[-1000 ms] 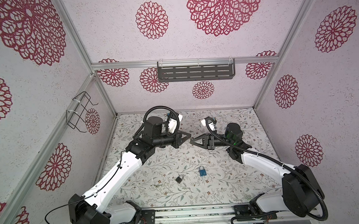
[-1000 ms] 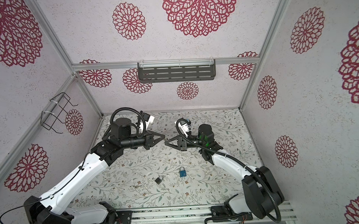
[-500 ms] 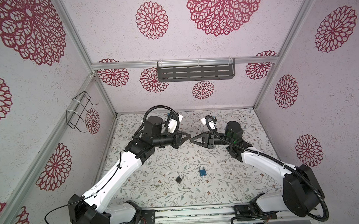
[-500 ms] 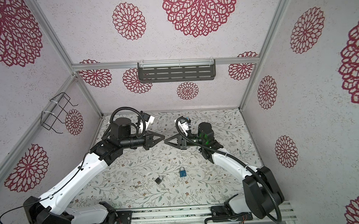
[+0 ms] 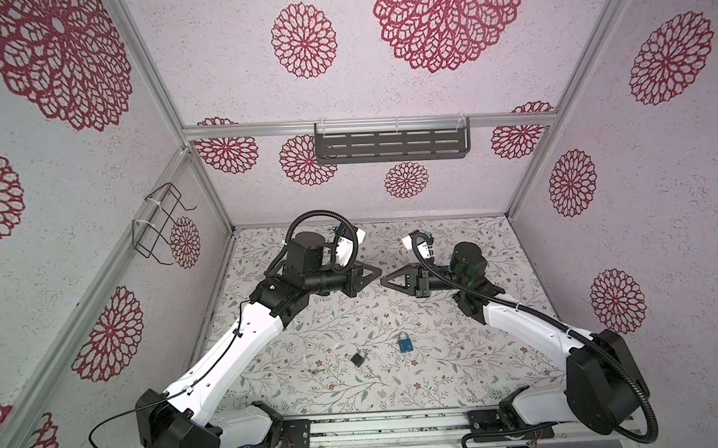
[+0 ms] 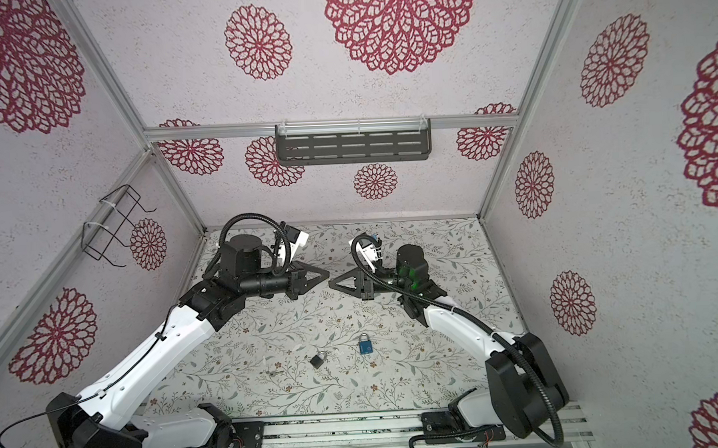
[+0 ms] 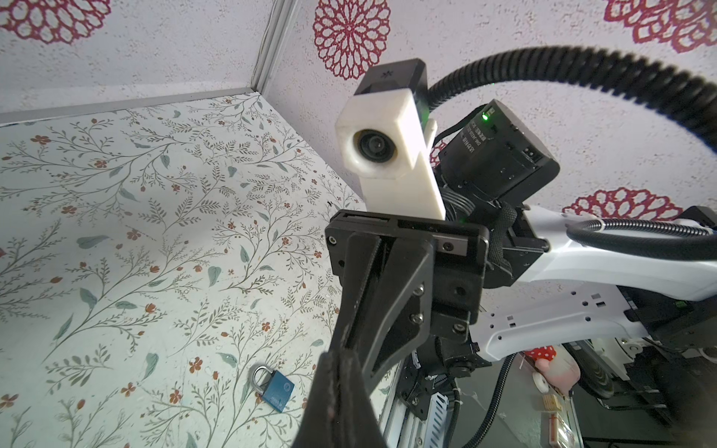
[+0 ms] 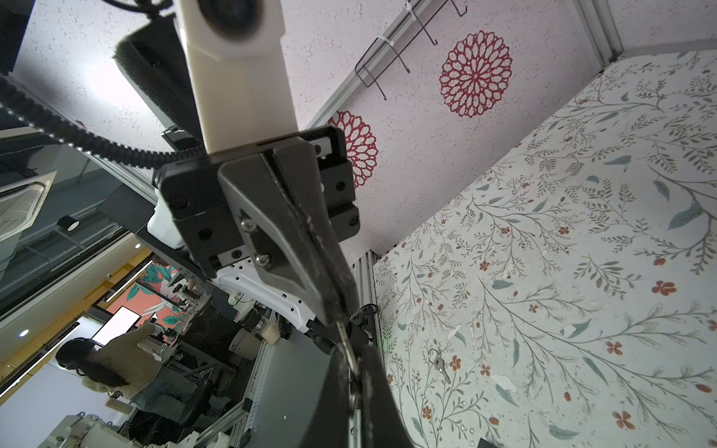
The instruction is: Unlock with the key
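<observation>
Blue padlock on the surface, well below your left gripper — pressed together, tip beside the right gripper — pinching a thin metal key.

a closed blue padlock is lying flat on the desk near a black padlock and a small key.

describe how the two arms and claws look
Left arm and right arm: white shells, black joints. Left claw and right claw: black, triangular. Ribbed black hose loops over each wrist, white camera mount, green light on the right.
</observation>
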`<action>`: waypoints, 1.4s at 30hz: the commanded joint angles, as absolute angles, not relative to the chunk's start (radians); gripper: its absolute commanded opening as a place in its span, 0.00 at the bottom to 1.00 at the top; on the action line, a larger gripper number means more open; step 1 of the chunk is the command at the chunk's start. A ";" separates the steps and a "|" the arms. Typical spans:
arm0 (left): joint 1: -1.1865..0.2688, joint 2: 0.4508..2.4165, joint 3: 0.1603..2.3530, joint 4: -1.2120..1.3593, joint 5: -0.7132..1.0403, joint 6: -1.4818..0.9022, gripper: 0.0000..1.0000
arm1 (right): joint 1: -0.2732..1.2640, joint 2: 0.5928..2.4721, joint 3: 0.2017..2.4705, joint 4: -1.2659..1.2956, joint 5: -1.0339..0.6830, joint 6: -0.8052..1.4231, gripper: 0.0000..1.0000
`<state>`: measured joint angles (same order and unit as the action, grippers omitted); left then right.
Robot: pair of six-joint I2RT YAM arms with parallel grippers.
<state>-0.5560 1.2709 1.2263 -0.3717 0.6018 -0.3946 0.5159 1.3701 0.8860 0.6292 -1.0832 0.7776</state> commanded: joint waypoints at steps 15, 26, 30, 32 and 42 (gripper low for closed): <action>-0.548 1.186 1.212 -0.314 0.500 -0.452 0.78 | 0.471 1.251 0.923 0.419 -0.965 0.657 0.00; -0.606 1.034 1.020 -0.202 0.248 -0.718 0.88 | 0.405 1.155 0.881 0.159 -0.839 0.599 0.00; -0.671 1.013 0.982 -0.253 0.098 -0.816 0.89 | 0.370 1.108 0.849 0.065 -0.810 0.589 0.00; -0.726 1.024 0.975 -0.306 0.007 -0.879 0.89 | 0.350 1.086 0.839 0.009 -0.794 0.574 0.00; -0.976 1.202 1.052 -0.566 -0.298 -1.084 0.87 | 0.294 1.046 0.792 -0.164 -0.720 0.553 0.00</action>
<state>-0.9161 1.1221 1.0088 -0.4232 -0.1333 -0.9600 0.3210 1.0874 0.8013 -0.0639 -0.7773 0.5961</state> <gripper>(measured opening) 0.879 0.052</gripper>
